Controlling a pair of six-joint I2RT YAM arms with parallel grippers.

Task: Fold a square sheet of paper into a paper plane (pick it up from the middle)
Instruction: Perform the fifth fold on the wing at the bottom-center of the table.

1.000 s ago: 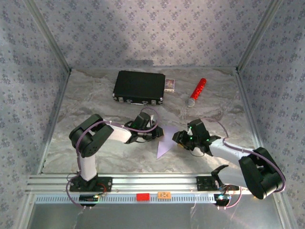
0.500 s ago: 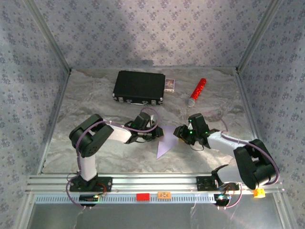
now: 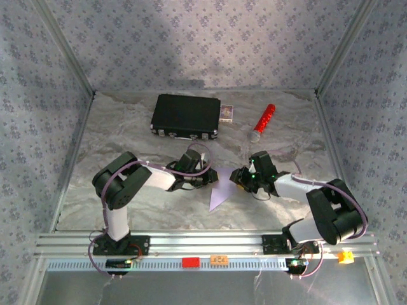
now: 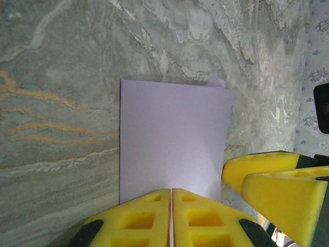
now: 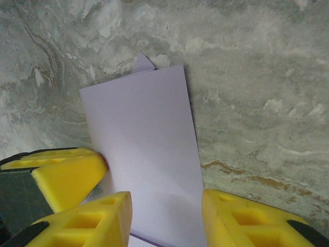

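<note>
- Resting folded at the middle of the marbled surface (image 3: 114, 133), the lilac sheet of paper (image 4: 172, 134) lies between the two arms, with a small corner poking out at its far edge.
- The left end effector (image 4: 170, 191) is clenched, its yellow fingers pressed together over the sheet.
- The right end effector (image 5: 164, 198) is released, its fingers spread with the sheet between them, just beside the left one.
- A black case (image 3: 186, 115), a small card box (image 3: 227, 112) and a red-and-silver cylinder (image 3: 262, 122) lie at the back.
</note>
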